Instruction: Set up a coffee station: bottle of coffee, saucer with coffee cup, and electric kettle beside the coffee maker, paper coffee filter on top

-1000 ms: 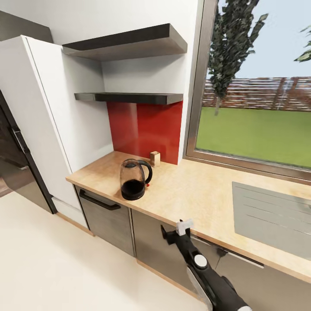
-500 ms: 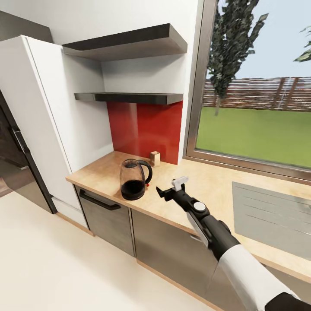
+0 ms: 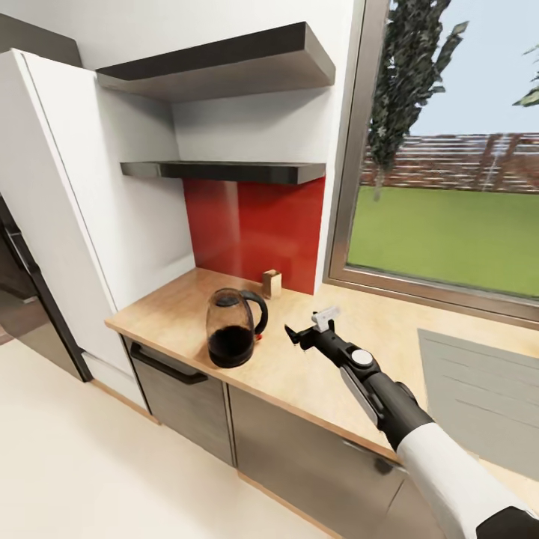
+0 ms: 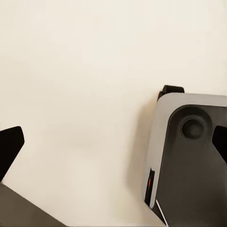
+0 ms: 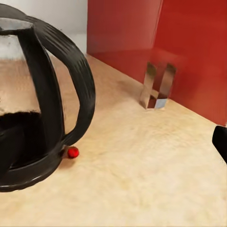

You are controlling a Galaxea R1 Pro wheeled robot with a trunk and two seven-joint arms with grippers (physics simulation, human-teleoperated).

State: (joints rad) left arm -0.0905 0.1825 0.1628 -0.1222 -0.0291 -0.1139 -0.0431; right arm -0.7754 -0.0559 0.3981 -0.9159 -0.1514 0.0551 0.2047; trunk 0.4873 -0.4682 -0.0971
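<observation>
The electric kettle (image 3: 232, 328) stands upright on the pale wood-grain desk (image 3: 299, 367), near its front edge. Its body is a rounded, see-through jug, dark in the lower part and set on a black base; a thick black loop handle (image 5: 71, 85) arches down the side that faces my right tool (image 3: 311, 327). Low on the base, just by the foot of the handle, sits a small red switch (image 5: 72, 152).

My right tool hangs over the desk just beside the kettle, on the handle side, apart from it and touching nothing. Its two fingers, one black and one pale, are spread wide with nothing between them. In the right wrist view the handle is close ahead, and only a dark tip of one finger (image 5: 221, 142) shows at the edge.

Behind the kettle, against the glossy red backsplash (image 3: 254, 224), stands a small blocky object (image 3: 271, 283) (it reads as wood from the head, more like shiny metal from the wrist, so I cannot say which). Two dark flat shelves (image 3: 224, 171) hang above.

My left tool points down at a plain cream floor (image 4: 80, 85) beside a grey and black part of my base (image 4: 189, 151); I cannot tell how far its fingers are apart.
</observation>
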